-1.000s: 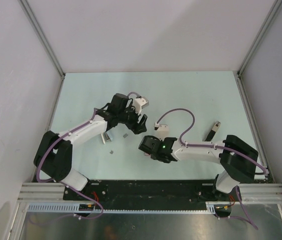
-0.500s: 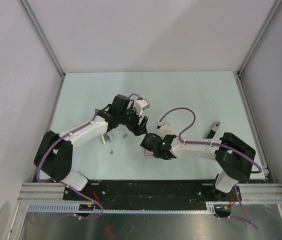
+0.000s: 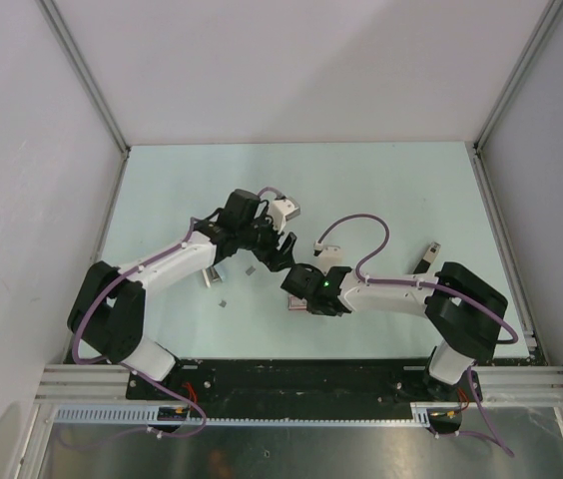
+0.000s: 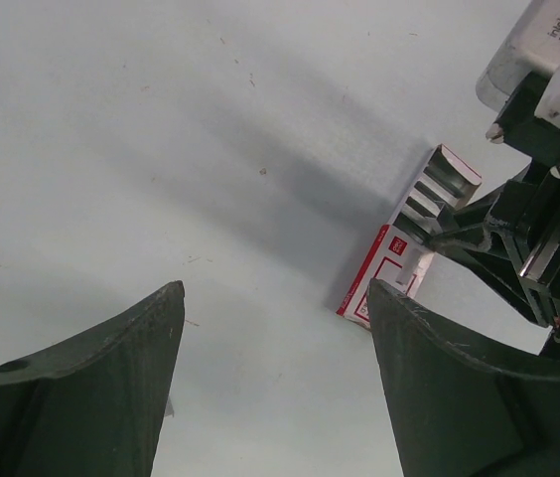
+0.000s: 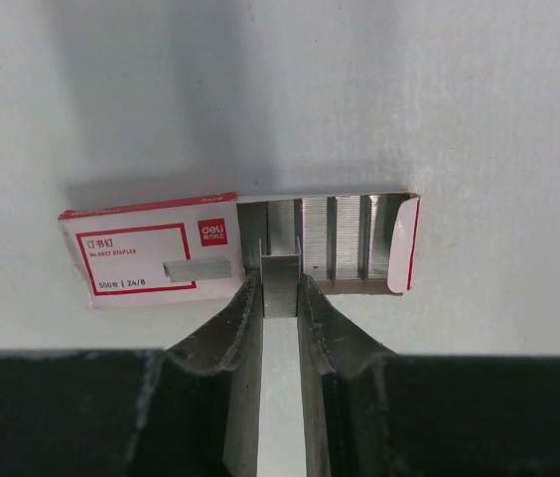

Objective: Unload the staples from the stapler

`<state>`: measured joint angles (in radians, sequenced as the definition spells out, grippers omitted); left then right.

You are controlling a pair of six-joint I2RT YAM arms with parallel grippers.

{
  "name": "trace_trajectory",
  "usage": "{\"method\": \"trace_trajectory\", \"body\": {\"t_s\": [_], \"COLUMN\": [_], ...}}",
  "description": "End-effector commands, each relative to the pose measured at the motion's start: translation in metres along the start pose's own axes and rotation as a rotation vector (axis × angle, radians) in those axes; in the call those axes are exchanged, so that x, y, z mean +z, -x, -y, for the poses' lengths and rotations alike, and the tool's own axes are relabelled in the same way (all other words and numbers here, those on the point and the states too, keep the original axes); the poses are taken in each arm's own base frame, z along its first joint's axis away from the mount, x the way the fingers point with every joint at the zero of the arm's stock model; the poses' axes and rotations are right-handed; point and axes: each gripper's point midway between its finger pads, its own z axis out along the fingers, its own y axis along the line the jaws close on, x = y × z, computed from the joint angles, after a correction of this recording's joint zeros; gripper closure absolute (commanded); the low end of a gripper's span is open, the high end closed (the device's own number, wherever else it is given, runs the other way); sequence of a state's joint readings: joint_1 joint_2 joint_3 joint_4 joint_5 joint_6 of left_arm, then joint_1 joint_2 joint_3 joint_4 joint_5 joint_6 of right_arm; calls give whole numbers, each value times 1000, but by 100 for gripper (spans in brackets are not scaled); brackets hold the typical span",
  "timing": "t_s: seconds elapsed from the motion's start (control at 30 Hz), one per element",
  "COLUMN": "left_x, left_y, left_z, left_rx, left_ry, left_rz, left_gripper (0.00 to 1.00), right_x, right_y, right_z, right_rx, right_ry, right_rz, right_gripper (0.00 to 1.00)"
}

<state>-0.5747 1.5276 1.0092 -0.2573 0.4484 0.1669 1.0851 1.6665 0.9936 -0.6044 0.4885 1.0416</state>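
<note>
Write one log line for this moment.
left gripper: open, empty | right gripper: shut on staple strip | location: at open staple box

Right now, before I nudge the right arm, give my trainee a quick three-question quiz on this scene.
1. True or false: the right gripper is shut on a strip of staples.
2. Multiple choice: the staple box is A) slid open with rows of staples showing, B) fully closed, C) held in the air by the left arm.
3. Fill in: the left gripper is ____ and holds nothing.
Key: 1 true; 2 A; 3 open.
</note>
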Motion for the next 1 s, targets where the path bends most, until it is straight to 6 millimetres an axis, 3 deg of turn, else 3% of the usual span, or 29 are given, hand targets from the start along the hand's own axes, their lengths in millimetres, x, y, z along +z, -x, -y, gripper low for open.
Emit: {"method": "trace_trajectory", "body": {"t_s": [0.0,0.73,0.97], "left_x": [-8,-9,-10], "left_y": [14,13,15], "left_z": [8,11,12], "left_rx": [83,85,85], "left_ry": [-25,-32,-32], "left_rz": [47,50,52], "left_gripper": [22,22,22], "right_x": [-6,-10,-12], "right_y": [15,17,17], "right_z": [-8,1,-1], "right_rx": [23,21,16], "right_ry": [16,-4,9], "right_rz": [39,28,18], "right_gripper": [92,91,85]}}
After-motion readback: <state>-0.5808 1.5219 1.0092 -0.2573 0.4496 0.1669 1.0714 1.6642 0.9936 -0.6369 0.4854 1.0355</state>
